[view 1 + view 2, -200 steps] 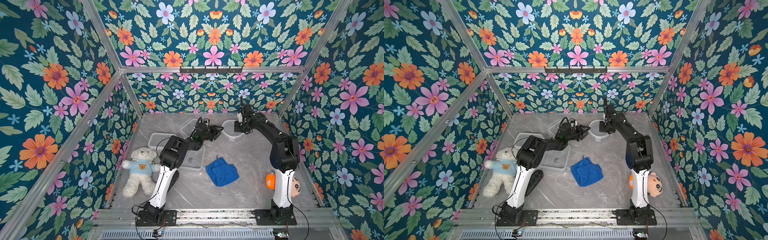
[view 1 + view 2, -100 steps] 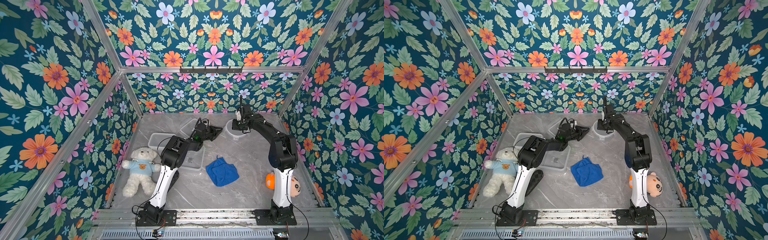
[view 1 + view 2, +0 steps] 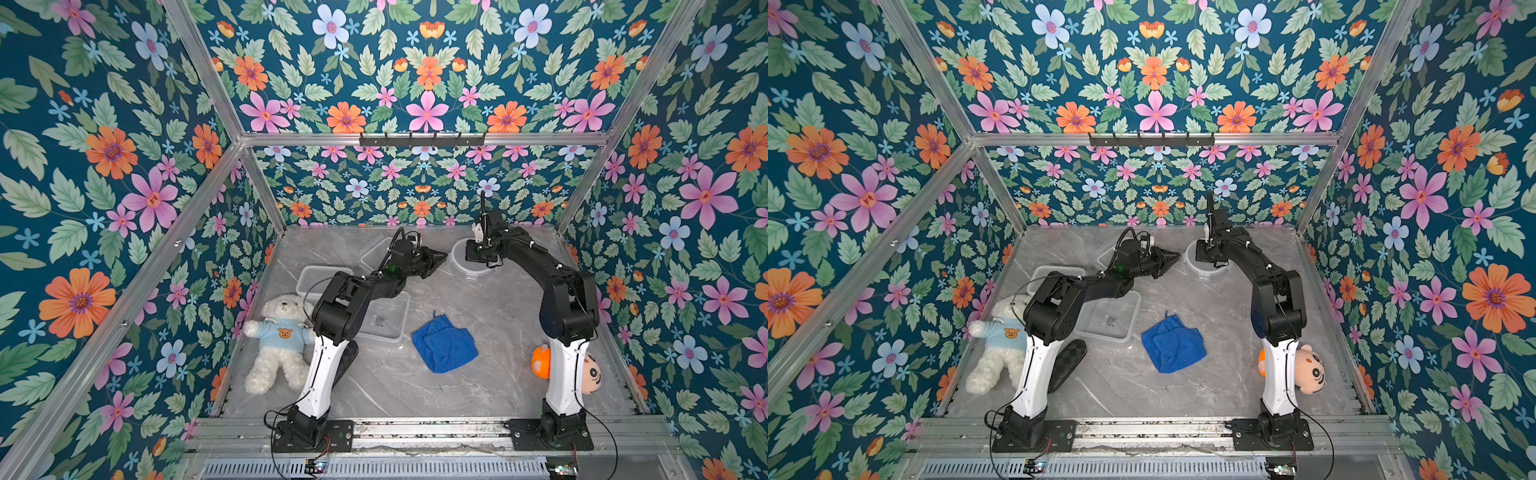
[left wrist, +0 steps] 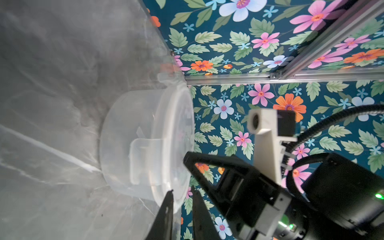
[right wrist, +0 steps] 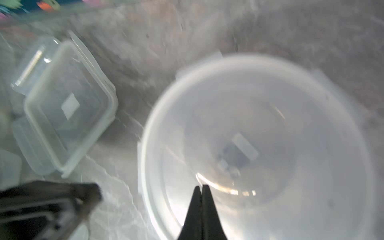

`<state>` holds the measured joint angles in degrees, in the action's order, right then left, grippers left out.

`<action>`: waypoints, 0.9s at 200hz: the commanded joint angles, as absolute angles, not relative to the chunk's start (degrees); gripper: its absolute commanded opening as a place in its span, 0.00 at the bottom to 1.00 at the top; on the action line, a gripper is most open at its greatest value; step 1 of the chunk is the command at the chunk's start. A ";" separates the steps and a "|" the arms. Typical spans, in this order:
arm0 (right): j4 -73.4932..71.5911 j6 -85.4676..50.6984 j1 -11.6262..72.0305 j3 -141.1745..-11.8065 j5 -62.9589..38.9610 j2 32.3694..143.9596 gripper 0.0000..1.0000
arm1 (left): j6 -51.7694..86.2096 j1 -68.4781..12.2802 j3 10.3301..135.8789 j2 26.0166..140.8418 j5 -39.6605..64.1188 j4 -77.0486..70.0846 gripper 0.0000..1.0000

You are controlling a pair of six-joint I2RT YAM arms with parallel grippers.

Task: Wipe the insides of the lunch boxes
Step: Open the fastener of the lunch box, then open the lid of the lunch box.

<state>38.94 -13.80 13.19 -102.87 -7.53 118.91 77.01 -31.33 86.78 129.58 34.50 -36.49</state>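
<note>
Lunch boxes, four, clear plastic. Top views: round lunch box (image 3: 465, 270) at the rear of the desk (image 3: 498, 374); large square lunch box (image 3: 386, 320) and two smaller rectangular lunch boxes (image 3: 318, 280) by the left arm; blue cloth (image 3: 444, 343) lying apart, unheld. Left wrist view: left claw (image 4: 182, 190) nearly closed, empty, beside the round lunch box rim. Right wrist view: right claw (image 5: 201, 186) closed, empty, poised over the round lunch box. Progress: no wiping evident; all four interiors judged outstanding

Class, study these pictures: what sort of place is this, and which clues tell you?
Probably a robot test booth, not a home: silver aluminium frame bars holding flowered wall panels, and two black-and-white robot arms mounted on a metal rail.
</note>
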 commanded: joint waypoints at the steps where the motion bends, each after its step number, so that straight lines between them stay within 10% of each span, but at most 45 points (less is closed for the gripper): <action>1: 44.69 -15.25 12.11 -102.11 -9.81 112.98 0.00 | 68.12 -31.31 92.33 127.19 32.44 -23.25 0.22; 70: 25.30 -27.66 -5.41 -83.44 -33.31 105.35 0.41 | 56.52 -38.61 120.13 139.25 29.59 1.90 0.36; 180: -23.63 -49.29 -8.79 -60.88 -48.76 110.37 0.57 | 57.92 -39.60 124.28 149.00 28.21 5.58 0.35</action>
